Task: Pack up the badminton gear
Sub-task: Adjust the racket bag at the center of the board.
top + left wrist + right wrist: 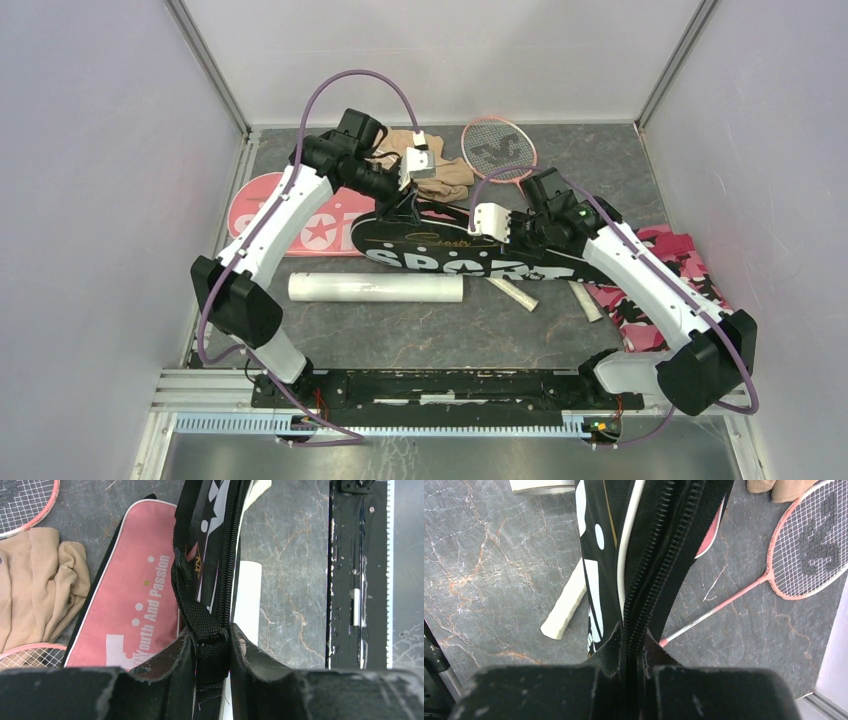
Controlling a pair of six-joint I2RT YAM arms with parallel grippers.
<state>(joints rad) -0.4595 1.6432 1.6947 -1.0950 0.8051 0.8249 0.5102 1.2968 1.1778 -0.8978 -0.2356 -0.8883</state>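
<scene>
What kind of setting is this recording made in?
Likely a robot lab test cell: plain white panel walls on aluminium framing, a marble-look tabletop, left arm and right arm bolted to a rail.

I see 1 bare strip of table point(440, 335) in front of the white tube point(375, 288). The black cover point(470, 255) blocks the middle, the pink cover point(340, 228) the left, the tan cloth point(440, 170) and racket point(498, 148) the back.

You're looking at a lab robot cell: white panel walls point(90, 150), aluminium corner posts point(212, 68), marbled desk point(420, 335), slotted mounting rail point(400, 424).
</scene>
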